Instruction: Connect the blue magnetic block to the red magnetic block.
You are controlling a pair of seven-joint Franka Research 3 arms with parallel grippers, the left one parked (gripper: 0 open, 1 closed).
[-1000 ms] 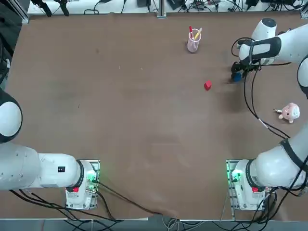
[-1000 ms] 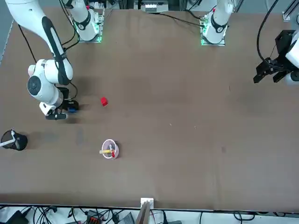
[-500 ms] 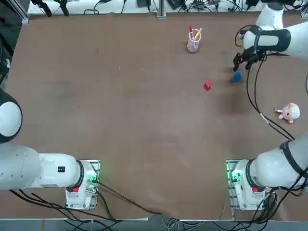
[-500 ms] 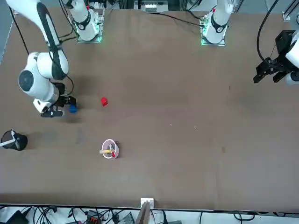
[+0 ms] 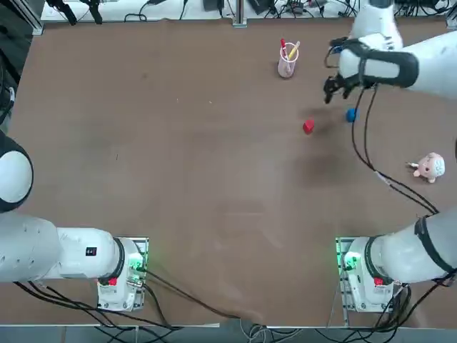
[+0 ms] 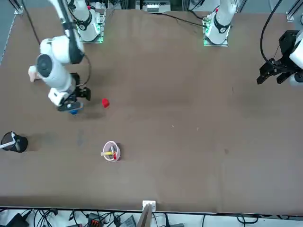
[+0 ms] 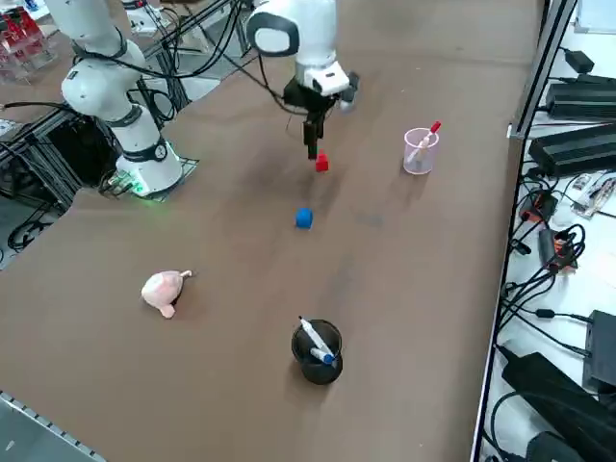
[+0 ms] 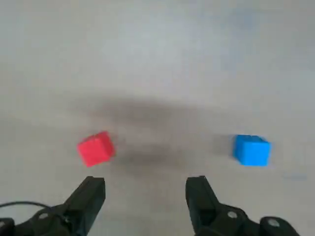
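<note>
The blue magnetic block (image 5: 350, 114) lies alone on the brown table, to the right of the red magnetic block (image 5: 308, 126), with a gap of a few block widths between them. My right gripper (image 5: 330, 92) hovers above the table, over that gap and slightly to its far side. In the wrist view its two black fingers (image 8: 92, 195) stand apart, the gripper (image 8: 146, 191) open with nothing between them, the red block (image 8: 96, 148) off one side and the blue block (image 8: 251, 150) off the other. From the side, the gripper (image 7: 311, 146) hangs just behind the red block (image 7: 321, 163); the blue block (image 7: 304, 218) sits nearer.
A pink cup (image 5: 287, 64) holding a red and a yellow pen stands beyond the red block. A pink plush toy (image 5: 429, 167) lies at the table's right. A black pen holder (image 7: 316, 351) stands near the far right corner.
The gripper has risen off the blue block, leaving it on the table, and moved left toward the red block. Both blocks stay where they were.
</note>
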